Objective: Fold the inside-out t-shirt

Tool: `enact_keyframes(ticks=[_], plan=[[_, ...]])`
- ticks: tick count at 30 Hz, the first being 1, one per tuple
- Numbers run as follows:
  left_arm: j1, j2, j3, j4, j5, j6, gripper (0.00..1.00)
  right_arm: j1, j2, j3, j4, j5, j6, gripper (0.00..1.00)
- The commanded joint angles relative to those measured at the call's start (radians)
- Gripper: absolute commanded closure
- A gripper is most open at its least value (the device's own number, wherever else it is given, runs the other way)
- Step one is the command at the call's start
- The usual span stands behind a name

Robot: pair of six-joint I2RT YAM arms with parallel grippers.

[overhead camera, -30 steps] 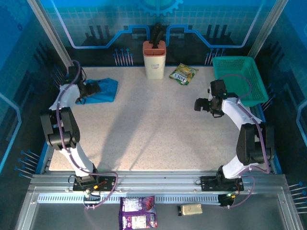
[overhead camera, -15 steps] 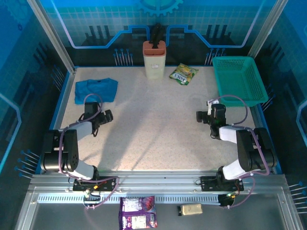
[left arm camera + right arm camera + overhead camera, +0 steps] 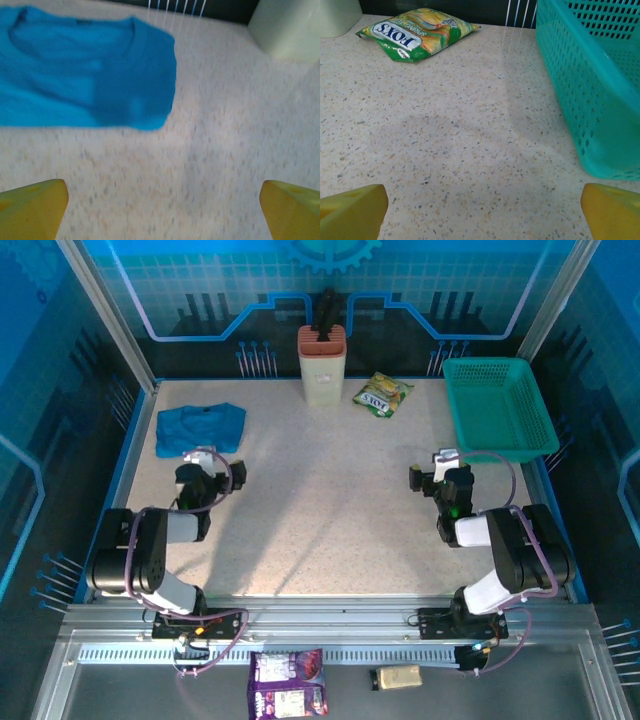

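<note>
The inside-out t-shirt [image 3: 200,427] lies as a small flat blue bundle at the back left of the table. In the left wrist view the t-shirt [image 3: 85,75] shows its collar at the top edge. My left gripper [image 3: 205,468] rests low over the table just in front of it, open, and apart from the cloth. In its own view the left gripper [image 3: 164,195] has only bare table between its yellow fingertips [image 3: 40,200]. My right gripper [image 3: 432,472] hangs open on the right side, and in its own view the right gripper [image 3: 484,197] holds nothing.
A teal mesh basket [image 3: 500,405] [image 3: 590,90] stands at the back right, close to the right gripper. A green snack packet [image 3: 382,393] [image 3: 415,32] and a cream holder [image 3: 322,362] sit at the back middle. A purple packet [image 3: 288,683] lies on the front rail.
My left gripper has drawn back from the t-shirt toward the near edge, leaving it on the table. Both arms have folded down low; the right gripper moved slightly nearer.
</note>
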Motion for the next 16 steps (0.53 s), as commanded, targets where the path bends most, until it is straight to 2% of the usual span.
enact_keyframes(ticks=[1,4,16], plan=[[-0.010,0.014,0.001,0.102,0.010,0.037,0.01,0.009,0.006,0.021,0.040,0.026,-0.003,0.00],[-0.056,0.013,0.023,0.065,-0.061,0.073,0.01,0.012,0.010,0.022,0.047,0.033,-0.010,0.00],[-0.057,0.014,0.026,0.061,-0.053,0.076,0.01,-0.006,0.007,0.016,0.048,0.014,0.009,0.00]])
